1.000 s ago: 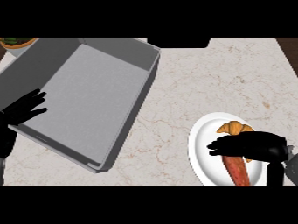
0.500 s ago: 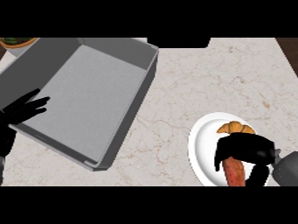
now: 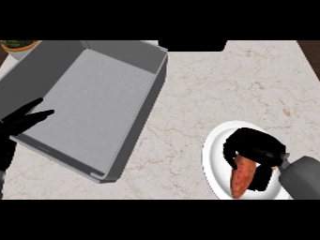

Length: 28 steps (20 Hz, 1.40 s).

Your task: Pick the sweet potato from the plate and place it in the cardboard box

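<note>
Head view: we see the right hand (image 3: 254, 146) curled over the sweet potato (image 3: 241, 176), fingers clamped on its upper end; the tapered orange root lies on the white round plate (image 3: 213, 154). Left hand (image 3: 6, 129) rests w/ fingers spread at the grey cardboard box (image 3: 86, 98), on the marble counter (image 3: 239, 84).

Black right hand (image 3: 254, 149) hides upper end of orange-red sweet potato (image 3: 241, 178); white round plate (image 3: 214, 161) cut off at btm edge.

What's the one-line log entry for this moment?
stage: grasp | right hand: curled on sweet potato, over plate | left hand: open, by box
</note>
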Each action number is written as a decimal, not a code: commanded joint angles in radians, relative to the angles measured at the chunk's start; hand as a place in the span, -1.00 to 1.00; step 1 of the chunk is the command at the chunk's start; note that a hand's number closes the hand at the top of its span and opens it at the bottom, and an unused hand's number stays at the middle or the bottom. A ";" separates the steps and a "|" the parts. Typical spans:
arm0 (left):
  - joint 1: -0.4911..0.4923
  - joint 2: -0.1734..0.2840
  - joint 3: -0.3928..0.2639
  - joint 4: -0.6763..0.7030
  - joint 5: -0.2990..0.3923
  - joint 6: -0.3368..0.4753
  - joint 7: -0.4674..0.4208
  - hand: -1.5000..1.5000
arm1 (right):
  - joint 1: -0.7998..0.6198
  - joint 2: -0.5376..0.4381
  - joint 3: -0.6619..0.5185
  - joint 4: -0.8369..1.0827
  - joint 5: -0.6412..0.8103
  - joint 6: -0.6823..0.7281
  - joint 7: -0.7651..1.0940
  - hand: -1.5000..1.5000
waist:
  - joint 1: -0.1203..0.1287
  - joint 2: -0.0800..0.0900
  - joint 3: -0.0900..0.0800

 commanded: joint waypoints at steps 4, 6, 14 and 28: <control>-0.015 0.061 -0.007 0.071 -0.096 0.007 -0.040 0.00 | -0.195 0.247 -0.128 0.106 0.086 -0.160 0.437 1.00 | 0.031 0.017 -0.006; -0.035 0.053 -0.005 0.069 -0.104 0.032 -0.019 0.00 | -0.275 0.250 -0.167 0.101 0.121 -0.185 0.513 1.00 | 0.019 0.012 -0.005; -0.062 0.047 0.005 0.135 -0.125 0.027 -0.019 0.00 | -0.382 0.344 -0.219 0.042 0.183 -0.360 0.493 1.00 | 0.002 0.014 -0.005; -0.068 -0.001 -0.002 0.159 -0.168 0.010 -0.058 0.00 | -0.593 0.606 -0.242 0.038 0.027 -0.221 0.636 1.00 | 0.014 0.012 -0.005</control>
